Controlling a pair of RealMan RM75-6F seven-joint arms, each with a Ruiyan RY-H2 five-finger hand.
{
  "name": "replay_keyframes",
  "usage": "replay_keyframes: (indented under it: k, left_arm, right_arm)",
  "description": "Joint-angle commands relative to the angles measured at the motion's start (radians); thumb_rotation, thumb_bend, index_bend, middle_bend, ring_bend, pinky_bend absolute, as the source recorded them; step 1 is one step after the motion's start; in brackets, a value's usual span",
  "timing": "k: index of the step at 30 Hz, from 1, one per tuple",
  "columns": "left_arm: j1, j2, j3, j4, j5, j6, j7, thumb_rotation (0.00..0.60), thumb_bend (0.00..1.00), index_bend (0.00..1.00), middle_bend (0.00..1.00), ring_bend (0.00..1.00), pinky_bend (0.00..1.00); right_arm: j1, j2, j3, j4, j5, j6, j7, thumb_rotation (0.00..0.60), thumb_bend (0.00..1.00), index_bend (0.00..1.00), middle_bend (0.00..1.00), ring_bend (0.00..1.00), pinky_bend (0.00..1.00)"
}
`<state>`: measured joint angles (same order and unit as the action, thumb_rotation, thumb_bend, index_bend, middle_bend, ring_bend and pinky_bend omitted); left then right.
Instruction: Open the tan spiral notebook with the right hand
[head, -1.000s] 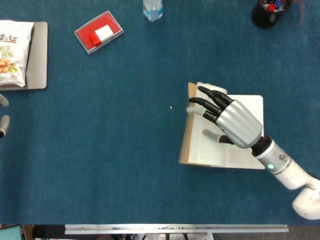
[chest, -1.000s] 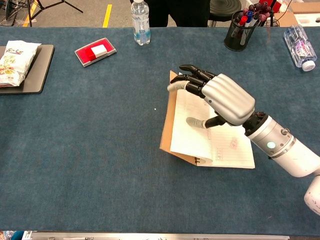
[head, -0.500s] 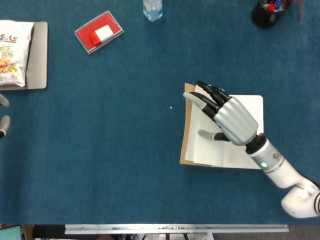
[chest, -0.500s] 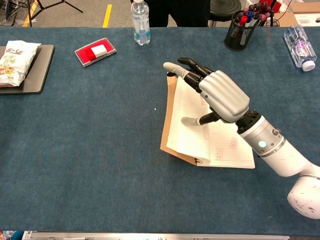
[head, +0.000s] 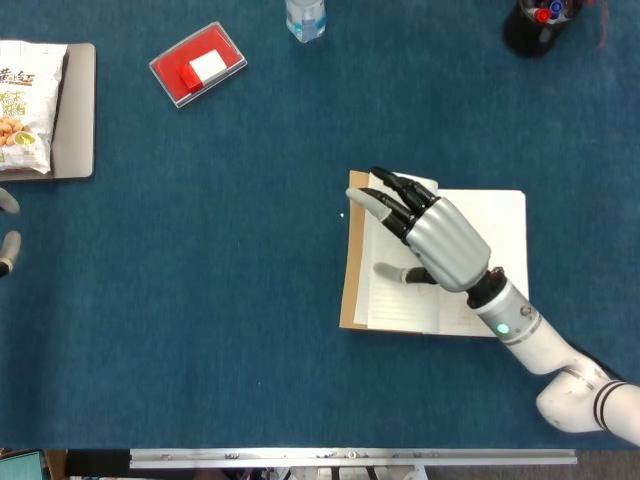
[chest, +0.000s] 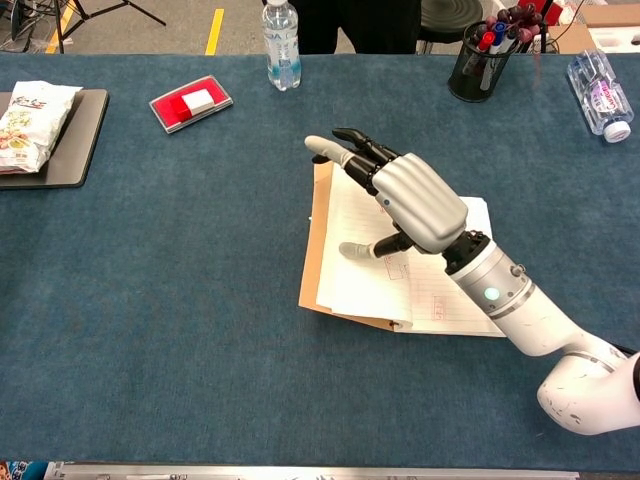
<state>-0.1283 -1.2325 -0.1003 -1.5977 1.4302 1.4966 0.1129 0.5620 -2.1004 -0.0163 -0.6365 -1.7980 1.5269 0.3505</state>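
Nearest the robot, on the right half of the blue desk (chest: 180, 300), the tan spiral notebook (head: 355, 300) is seen lying partly opened, with lined white pages (chest: 365, 285) exposed and the tan cover (chest: 312, 265) raised along the left edge. Its long axis runs roughly from near to far, and the lifted cover stands out to the left of the page block.

Directly over the notebook the right robot hand (head: 435, 240) is held with its back upward and its fingers extended leftward and away, close together and closed on nothing. The fingertips (chest: 320, 143) reach the far left corner of the cover; whether they press the cover or merely hover at it cannot be told from either view. The thumb (chest: 362, 249) is stretched out low across the pages.

The deciding relation is judged to be this: the cover lies to the left of and just under the fingertips, so a further sweep to the left would be needed to lay it flat. The right robot hand is far nearer to the notebook than the left robot hand (head: 7, 240), of which only finger ends are shown at the left edge of the head view, so its state cannot be told.

Further off, a red box (chest: 190, 103), a water bottle (chest: 281, 40) and a pen holder (chest: 478, 60) are seen well apart from the notebook.
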Motion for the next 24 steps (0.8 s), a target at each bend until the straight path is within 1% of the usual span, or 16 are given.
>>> replay_keyframes:
  k: [1,12,19,24]
  left_arm:
    - [0.000,0.000,0.000,-0.001,0.000,0.001,0.000,0.600,0.26,0.49,0.48,0.44,0.61]
    - [0.000,0.002,0.000,-0.001,0.000,0.000,-0.003,0.600,0.26,0.49,0.48,0.44,0.60]
    - [0.001,0.003,0.000,-0.001,0.000,0.000,-0.005,0.600,0.26,0.49,0.48,0.44,0.60]
    - [0.000,0.002,0.000,-0.001,0.000,0.000,-0.005,0.600,0.26,0.49,0.48,0.44,0.61]
  right_arm:
    - [0.006,-0.005,-0.003,0.004,0.008,-0.015,0.002,0.600,0.00,0.02,0.23,0.06,0.23]
    - [0.025,0.001,-0.006,-0.017,0.025,-0.049,-0.016,0.600,0.00,0.02,0.23,0.06,0.23]
    - [0.034,-0.003,-0.010,-0.015,0.041,-0.091,-0.022,0.600,0.00,0.02,0.23,0.06,0.23]
    - [0.047,-0.003,0.009,-0.023,0.049,-0.073,-0.013,0.600,0.00,0.02,0.23,0.06,0.23]
